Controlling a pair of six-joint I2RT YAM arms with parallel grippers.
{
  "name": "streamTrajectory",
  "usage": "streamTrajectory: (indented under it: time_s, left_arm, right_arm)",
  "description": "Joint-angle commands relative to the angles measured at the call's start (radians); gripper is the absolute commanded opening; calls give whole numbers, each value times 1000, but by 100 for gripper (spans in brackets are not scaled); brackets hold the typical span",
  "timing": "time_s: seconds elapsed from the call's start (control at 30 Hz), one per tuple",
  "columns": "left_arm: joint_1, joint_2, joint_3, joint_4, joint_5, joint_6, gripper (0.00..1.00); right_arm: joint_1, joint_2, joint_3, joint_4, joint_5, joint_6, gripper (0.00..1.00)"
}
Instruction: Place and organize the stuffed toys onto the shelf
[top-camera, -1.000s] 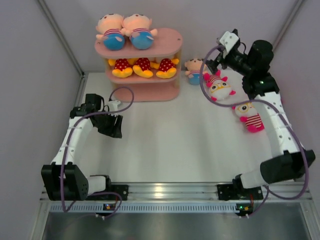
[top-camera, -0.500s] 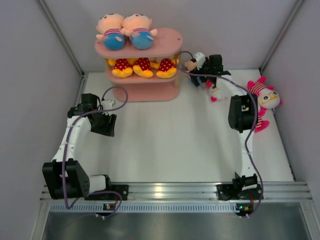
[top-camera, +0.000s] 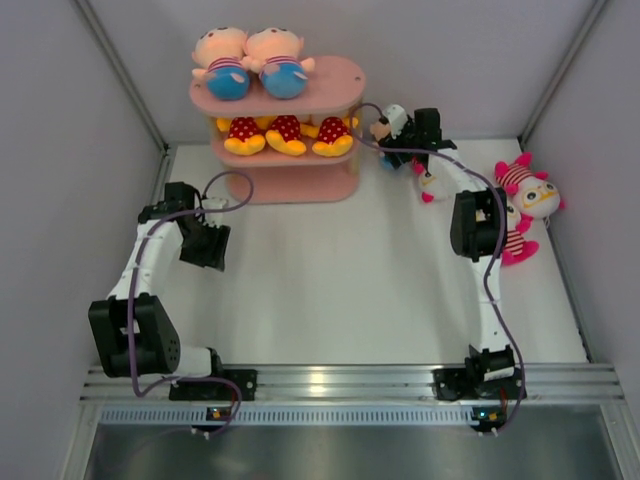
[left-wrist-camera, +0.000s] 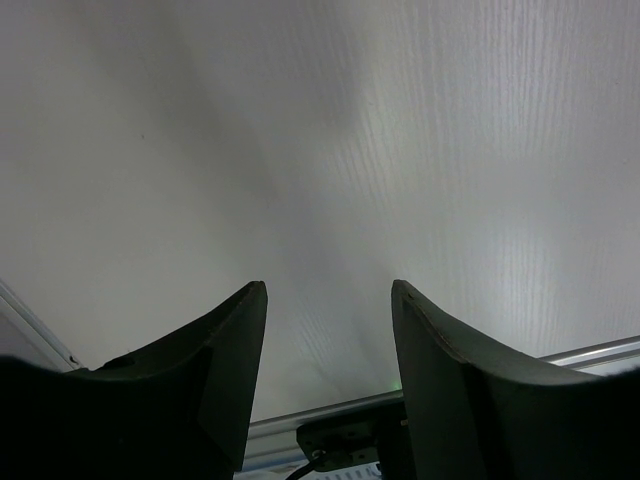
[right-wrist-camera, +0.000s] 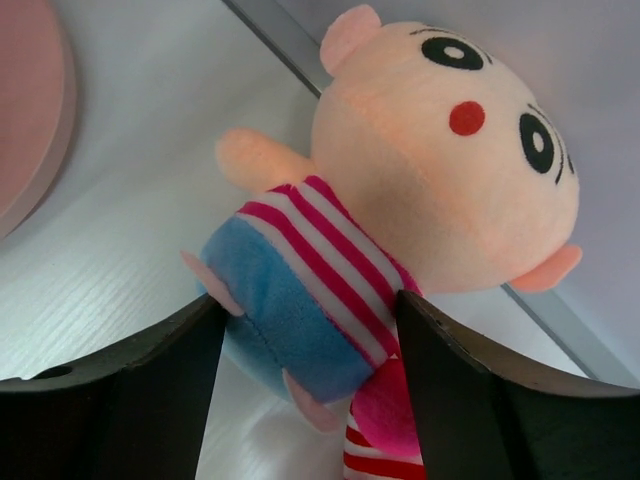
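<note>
The right gripper (right-wrist-camera: 308, 298) straddles a peach-headed doll (right-wrist-camera: 400, 200) lying on the white table (left-wrist-camera: 400, 150). The doll's blue pants and pink-striped shirt sit between the two dark fingers (right-wrist-camera: 130, 390), its head out past the fingertips toward the back wall. Both fingers appear to touch the plush body, but whether they are clamped on it or only resting against it cannot be told from either view. A pink-striped toy (right-wrist-camera: 385, 425), mostly hidden, pokes out just under the doll beside the right-hand finger. The pink shelf (top-camera: 335, 80) stands just off the left-hand finger, near the doll and not touching it. On the shelf's top board lie two more blue-panted dolls (top-camera: 225, 65) side by side. On the middle board three yellow-orange toys (top-camera: 287, 133) with red white-dotted bodies sit in a row. Well away from the right fingers, on the side opposite the shelf, a white-faced toy (top-camera: 537, 192) with pink tufts rests against the side wall. Another (top-camera: 514, 246) lies partly behind the right arm. Across the table, the left gripper (left-wrist-camera: 328, 285) hovers with its fingers parted and nothing between them, only bare tabletop beyond the tips. The shelf lies ahead of it and off to one side, well apart.
</note>
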Motion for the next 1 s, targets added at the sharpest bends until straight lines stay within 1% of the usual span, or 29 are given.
streamTrajectory:
  time_s: [0.0,0.07,0.1,0.13,0.17,0.2,0.27,0.3,0.37,0.4,0.43,0.47,0.5,0.57,0.6,0.67,0.73,0.77,0.83,0.87,0.97]
  left_arm:
    - [11,-14,32,23,-1,6,58]
    - [13,-17,32,22,2,5,59]
    - [13,-18,33,22,4,3,58]
    - [13,-20,35,23,5,3,58]
    - [13,-22,35,22,5,3,58]
    - [13,-28,33,23,4,3,59]
    - [14,-37,29,22,1,3,58]
    - [14,-46,29,22,-1,3,59]
    - [19,-54,21,23,4,3,59]
    - [21,-64,20,23,8,3,59]
    - [22,-69,16,25,14,3,59]
    - [22,-74,13,25,15,3,59]
    - [22,-86,13,25,15,3,58]
    - [22,-112,7,25,22,8,59]
    - [22,-121,7,25,28,8,58]
    - [22,-144,-2,25,57,10,59]
    - [22,-178,-8,29,80,11,58]
    - [22,-202,-16,33,102,10,58]
    - [22,-230,-25,40,125,10,58]
    - [24,-256,-33,43,131,11,58]
    - [24,-307,-46,48,122,14,59]
  right_arm:
    - [8,-18,23,-43,-10,-27,69]
    - [8,-18,6,-53,-6,-25,67]
    - [8,-15,4,-56,0,-23,65]
    - [6,-7,3,-57,8,-14,55]
    - [6,-1,4,-62,20,-10,49]
    - [5,3,6,-62,23,-2,33]
    - [0,-3,15,-62,43,26,9]
    - [-2,-27,17,-59,57,44,0]
    - [-3,-78,-15,-21,71,96,0]
    - [-5,-158,-46,16,76,104,0]
    - [-9,-206,-118,82,82,101,0]
    - [-11,-252,-149,111,88,93,0]
    - [-12,-338,-166,121,80,81,0]
    - [-15,-407,-155,87,60,40,0]
    - [-15,-461,-138,67,53,26,0]
    - [-15,-509,-85,9,42,4,0]
    - [-15,-591,-63,-7,30,12,0]
    - [-15,-645,-66,1,2,21,0]
    - [-8,-697,-81,9,-53,50,0]
    - [0,-734,-81,0,-58,50,0]
    - [83,-759,-42,-40,-21,-8,0]
